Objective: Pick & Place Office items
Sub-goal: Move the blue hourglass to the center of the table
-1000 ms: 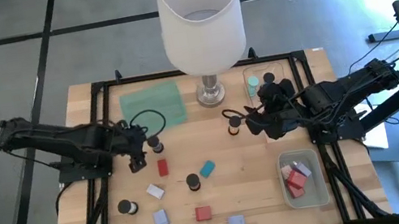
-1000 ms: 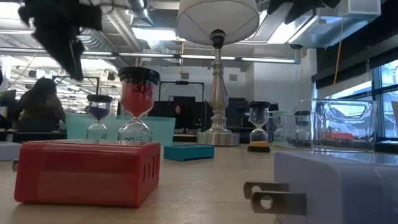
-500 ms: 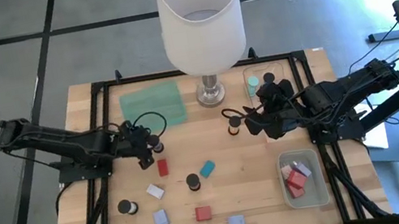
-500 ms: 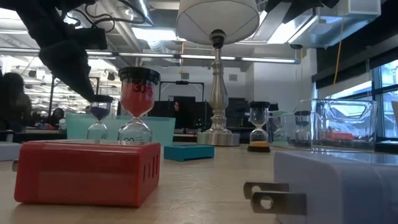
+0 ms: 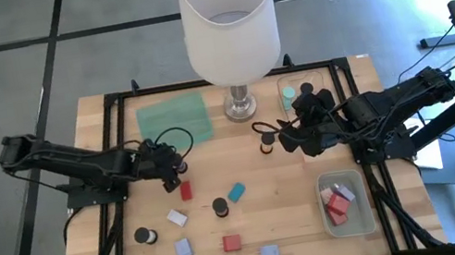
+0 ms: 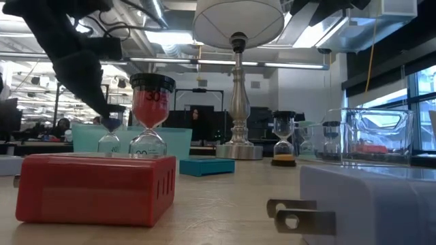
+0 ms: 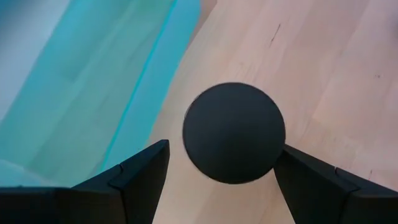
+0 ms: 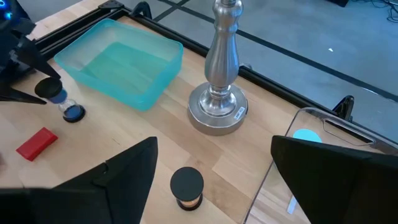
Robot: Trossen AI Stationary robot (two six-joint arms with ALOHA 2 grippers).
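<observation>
My left gripper [image 5: 173, 167] is open and points down over a dark-capped hourglass [image 5: 179, 164] with blue sand [image 6: 109, 131]. In the left wrist view its fingers stand on either side of the round black cap [image 7: 234, 132]; whether they touch it, I cannot tell. My right gripper [image 5: 287, 141] is open and hovers just right of another dark-capped hourglass [image 5: 267, 144], which stands on the table [image 8: 186, 186]. Loose pieces lie on the wood: a red block [image 5: 186, 190], a teal block [image 5: 236, 192], two more hourglasses [image 5: 220, 207] [image 5: 145, 236], and lavender, white and red blocks nearer the near edge.
A big lamp [image 5: 228, 24] stands at the far middle, beside a green tray [image 5: 174, 121]. A clear tray [image 5: 296, 92] at the far right holds a teal cylinder and a dark one. Another clear tray [image 5: 367, 215] at the near right holds red and pink blocks.
My left gripper has moved toward the table's right and come down over the blue-sand hourglass, so its fingers now flank the cap. The right arm and the pieces on the table have kept still.
</observation>
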